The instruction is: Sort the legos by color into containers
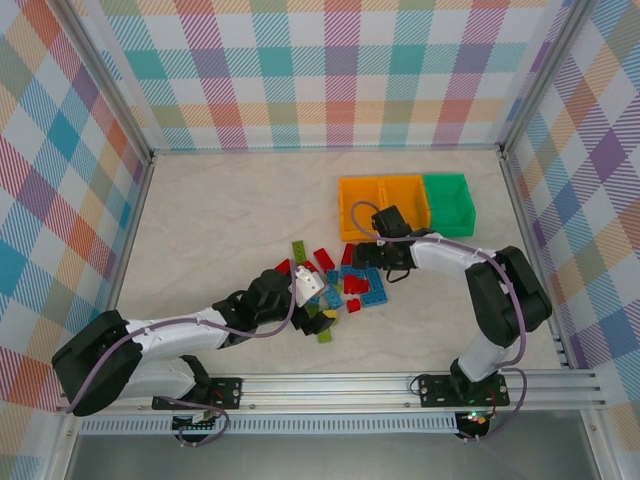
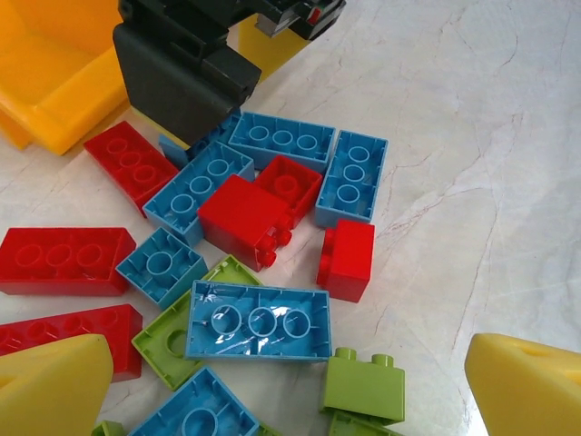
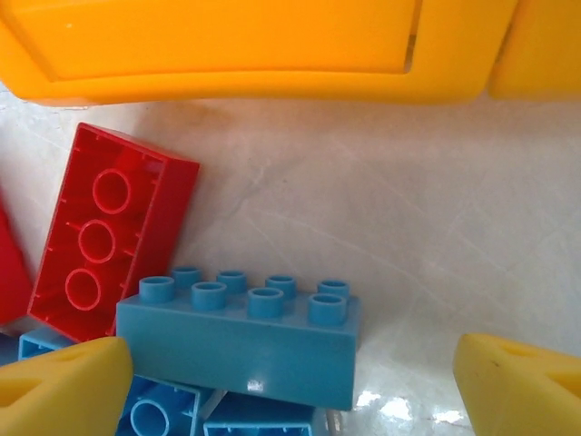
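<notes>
Gaping wide, the right hand [image 3: 290,374] flanks a blue lego [image 3: 238,350].

Lab-style robot test cell, not a home or kitchen. My two arm bases are bolted to an aluminium rail [image 1: 400,381] at the near edge of a marble-look tabletop [image 1: 230,220]. Pastel plaid panels [image 1: 320,70] in metal framing box it in on three sides. Purple cabling [image 1: 455,243] runs exposed along my right arm [image 1: 500,300].

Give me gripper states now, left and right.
Left gripper: open, holding nothing.
Right gripper: open, a blue brick between its fingers, not clamped.
</notes>
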`<state>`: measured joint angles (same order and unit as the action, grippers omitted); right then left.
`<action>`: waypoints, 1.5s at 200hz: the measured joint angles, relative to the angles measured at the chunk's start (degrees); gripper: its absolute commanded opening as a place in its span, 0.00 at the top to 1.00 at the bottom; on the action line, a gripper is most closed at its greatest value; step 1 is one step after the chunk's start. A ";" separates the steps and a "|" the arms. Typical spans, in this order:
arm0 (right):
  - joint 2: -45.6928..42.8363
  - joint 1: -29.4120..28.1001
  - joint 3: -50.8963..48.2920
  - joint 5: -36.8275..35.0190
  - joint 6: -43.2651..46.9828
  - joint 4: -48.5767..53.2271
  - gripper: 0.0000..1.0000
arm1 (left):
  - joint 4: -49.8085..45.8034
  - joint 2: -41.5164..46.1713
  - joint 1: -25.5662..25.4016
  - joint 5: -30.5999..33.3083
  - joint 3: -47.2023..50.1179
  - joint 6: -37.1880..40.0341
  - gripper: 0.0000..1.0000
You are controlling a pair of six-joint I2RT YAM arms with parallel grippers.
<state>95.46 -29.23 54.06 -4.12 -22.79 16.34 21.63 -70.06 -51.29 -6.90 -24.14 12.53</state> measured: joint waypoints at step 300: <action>-23.08 5.70 -6.95 -7.32 -1.81 -4.33 0.47 | 1.51 7.63 -0.02 5.68 0.85 1.66 0.00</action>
<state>72.38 -23.53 47.11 -11.44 -24.60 12.01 23.14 -62.43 -51.31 -1.21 -23.29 14.20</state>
